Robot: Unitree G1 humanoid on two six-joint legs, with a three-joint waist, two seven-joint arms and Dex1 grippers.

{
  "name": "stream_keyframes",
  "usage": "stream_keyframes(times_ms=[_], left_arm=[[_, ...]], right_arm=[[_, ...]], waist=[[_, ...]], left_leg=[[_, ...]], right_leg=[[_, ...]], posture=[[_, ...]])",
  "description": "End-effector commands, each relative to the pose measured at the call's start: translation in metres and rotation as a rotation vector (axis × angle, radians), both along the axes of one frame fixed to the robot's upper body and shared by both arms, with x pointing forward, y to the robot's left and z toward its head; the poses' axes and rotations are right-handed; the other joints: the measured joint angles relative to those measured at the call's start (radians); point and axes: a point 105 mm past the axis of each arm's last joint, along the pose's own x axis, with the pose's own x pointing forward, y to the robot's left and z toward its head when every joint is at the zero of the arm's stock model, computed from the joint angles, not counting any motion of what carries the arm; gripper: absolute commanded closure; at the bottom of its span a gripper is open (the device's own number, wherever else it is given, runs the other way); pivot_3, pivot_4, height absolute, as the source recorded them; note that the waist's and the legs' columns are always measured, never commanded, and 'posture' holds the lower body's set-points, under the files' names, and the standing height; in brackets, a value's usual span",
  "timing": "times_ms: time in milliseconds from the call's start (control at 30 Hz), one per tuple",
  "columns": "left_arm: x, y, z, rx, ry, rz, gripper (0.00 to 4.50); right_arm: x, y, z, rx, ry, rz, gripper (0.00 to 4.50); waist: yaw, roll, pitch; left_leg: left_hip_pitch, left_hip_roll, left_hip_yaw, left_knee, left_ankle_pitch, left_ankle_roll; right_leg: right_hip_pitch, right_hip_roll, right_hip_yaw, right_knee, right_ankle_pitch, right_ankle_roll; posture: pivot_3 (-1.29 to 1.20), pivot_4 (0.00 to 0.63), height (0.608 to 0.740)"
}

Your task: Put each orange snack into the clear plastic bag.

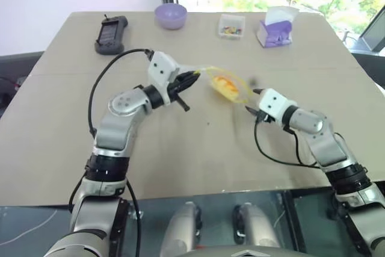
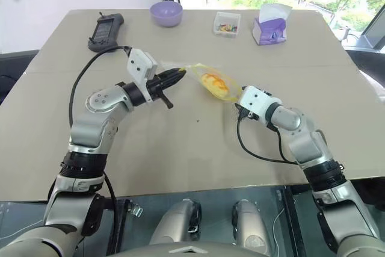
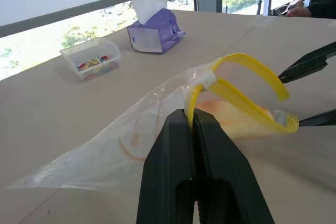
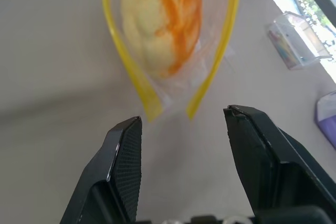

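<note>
**Snack bagged, bag pinched at mid-tabletop**

Snack [image 4: 163, 19] inside clear plastic bag [image 3: 131, 145], near middle of tabletop [image 1: 54, 130], well short of far edge. Left hand [image 3: 193, 124] clamped on bag's yellow seal strip [image 3: 236, 93], holding mouth up. Right hand [image 4: 182, 121] parted, empty, just before bag's open mouth, apart from it.
</note>
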Motion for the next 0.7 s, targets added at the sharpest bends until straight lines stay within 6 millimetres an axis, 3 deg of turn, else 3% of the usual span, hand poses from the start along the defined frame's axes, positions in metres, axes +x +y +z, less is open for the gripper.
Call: stream_keyframes(times_ms=[33,433,533,667,700], left_arm=[[-0.006,-0.002,0.018,-0.012,-0.069,-0.012,4.50],[-0.007,-0.003,0.018,-0.014,-0.071,-0.014,4.50],[-0.007,-0.003,0.018,-0.015,-0.070,-0.014,4.50],[-0.008,-0.003,0.017,-0.015,-0.070,-0.012,4.50],[-0.008,-0.003,0.017,-0.014,-0.070,-0.011,4.50]], right_arm=[[0.005,0.001,0.019,0.026,-0.072,-0.012,1.76],[0.002,0.012,0.018,0.083,-0.040,0.025,1.76],[0.003,0.011,0.019,0.094,-0.042,0.018,2.58],[0.003,0.012,0.022,0.106,-0.045,0.022,4.25],[0.003,0.011,0.023,0.105,-0.048,0.023,4.38]], waist=[[-0.001,0.000,0.000],[-0.001,0.000,0.000],[-0.001,0.000,0.000],[0.000,0.000,0.000],[0.000,0.000,0.000]], left_leg=[[0.000,0.000,0.000,0.000,0.000,0.000],[0.000,0.000,0.000,0.000,0.000,0.000],[0.000,0.000,0.000,0.000,0.000,0.000],[0.000,0.000,0.000,0.000,0.000,0.000],[0.000,0.000,0.000,0.000,0.000,0.000]], right_leg=[[0.000,0.000,0.000,0.000,0.000,0.000],[0.000,0.000,0.000,0.000,0.000,0.000],[0.000,0.000,0.000,0.000,0.000,0.000],[0.000,0.000,0.000,0.000,0.000,0.000],[0.000,0.000,0.000,0.000,0.000,0.000]], posture=[[0.00,0.150,0.740],[0.00,0.150,0.740],[0.00,0.150,0.740],[0.00,0.150,0.740],[0.00,0.150,0.740]])
